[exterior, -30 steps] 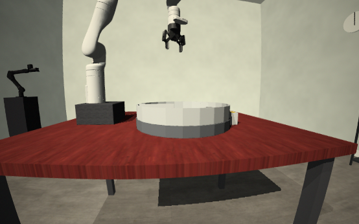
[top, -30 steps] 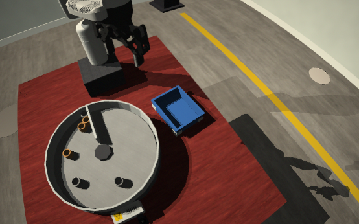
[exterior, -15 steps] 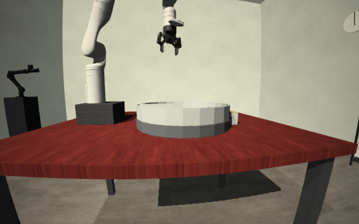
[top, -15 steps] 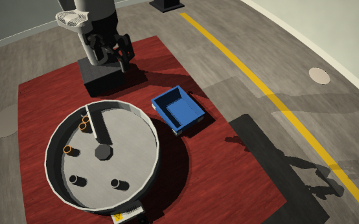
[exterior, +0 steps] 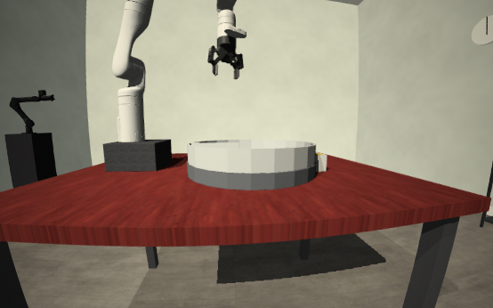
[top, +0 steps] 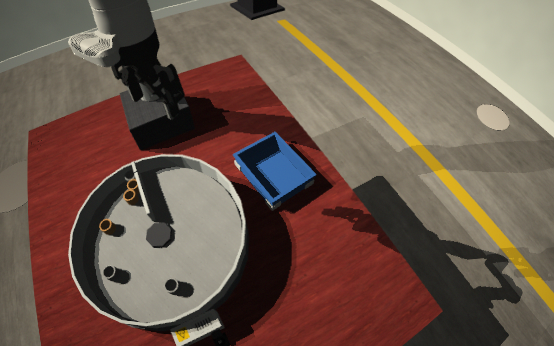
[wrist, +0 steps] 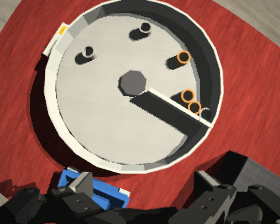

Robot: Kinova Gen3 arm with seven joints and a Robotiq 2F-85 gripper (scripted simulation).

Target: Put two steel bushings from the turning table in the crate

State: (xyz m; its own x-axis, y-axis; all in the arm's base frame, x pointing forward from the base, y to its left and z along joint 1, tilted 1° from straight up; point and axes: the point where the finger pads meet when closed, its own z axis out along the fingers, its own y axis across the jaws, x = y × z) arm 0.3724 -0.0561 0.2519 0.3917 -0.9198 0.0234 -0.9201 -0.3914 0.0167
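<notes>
Blue crate (top: 286, 171) (wrist: 109, 203): no bushings | turning table (top: 240, 235) (exterior: 252, 160) (wrist: 50, 95): six bushings | claw (top: 152, 97) (exterior: 226, 76) (wrist: 143, 183): wide open, holding nothing

Yellow warning sign (top: 182, 334) (wrist: 63, 30), white label box (top: 198, 329) (exterior: 322, 163) (wrist: 54, 41), lettering unreadable

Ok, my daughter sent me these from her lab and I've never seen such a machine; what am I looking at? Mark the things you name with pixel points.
It's one robot arm ending in a two-fingered gripper (top: 152, 95) (exterior: 226, 73) (wrist: 143, 183), open and holding nothing. One picture looks down from above, one from beside the table, one from the arm's wrist. On the red table (top: 330, 255) (exterior: 240, 214) (wrist: 16, 120) stand a round turning table (top: 205, 215) (exterior: 251, 160) (wrist: 101, 120) and an empty blue crate (top: 287, 172) (wrist: 111, 192). The turning table carries grey steel-looking bushings (top: 171, 285) (wrist: 145, 28) and orange-rimmed ones (top: 105, 225) (wrist: 183, 57).
</notes>
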